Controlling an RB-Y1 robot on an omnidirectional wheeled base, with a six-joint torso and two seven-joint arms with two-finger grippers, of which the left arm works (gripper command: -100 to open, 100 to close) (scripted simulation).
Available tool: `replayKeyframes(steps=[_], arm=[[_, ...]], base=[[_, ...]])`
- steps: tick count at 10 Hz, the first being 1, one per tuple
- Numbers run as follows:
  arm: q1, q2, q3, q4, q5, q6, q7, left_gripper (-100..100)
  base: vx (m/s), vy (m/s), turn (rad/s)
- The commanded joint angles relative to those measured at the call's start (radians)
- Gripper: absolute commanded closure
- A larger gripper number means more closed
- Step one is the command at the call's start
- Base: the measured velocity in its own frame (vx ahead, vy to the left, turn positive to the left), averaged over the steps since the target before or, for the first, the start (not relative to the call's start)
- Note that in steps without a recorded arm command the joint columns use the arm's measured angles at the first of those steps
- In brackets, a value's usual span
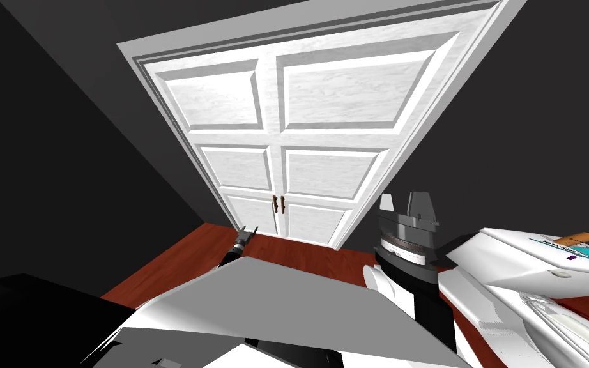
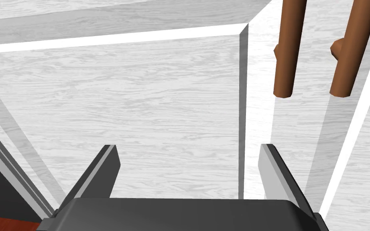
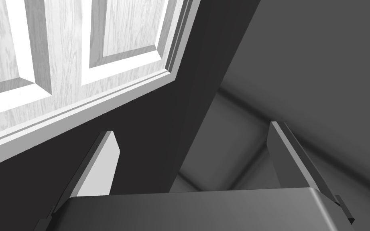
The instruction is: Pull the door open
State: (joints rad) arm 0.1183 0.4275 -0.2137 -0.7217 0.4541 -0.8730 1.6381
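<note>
Left claw (image 2: 189, 146) near the handles (image 2: 288, 48) of the white door (image 1: 325, 96), fingers apart.
I see it beside the handles, clamping nothing; right claw (image 3: 192, 128) also apart.

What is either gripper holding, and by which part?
Nothing. The left gripper is open in front of the white door, off to one side of the brown handles. The right gripper is open and empty.

Far ends of both brown handles (image 2: 290, 52) beyond the edge (left wrist view)
</note>
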Motion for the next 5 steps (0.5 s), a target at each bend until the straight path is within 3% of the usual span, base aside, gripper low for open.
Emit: replayKeyframes(steps=[1,5], arm=[[0.021,0.013,0.028,-0.005,0.015,0.019,-0.014,-100],[0.041,0.038,0.095,0.047,0.051,0.028,-0.034,-100]], base=[[-0.094,0.047,0.004],[-0.011,0.051,-0.031]])
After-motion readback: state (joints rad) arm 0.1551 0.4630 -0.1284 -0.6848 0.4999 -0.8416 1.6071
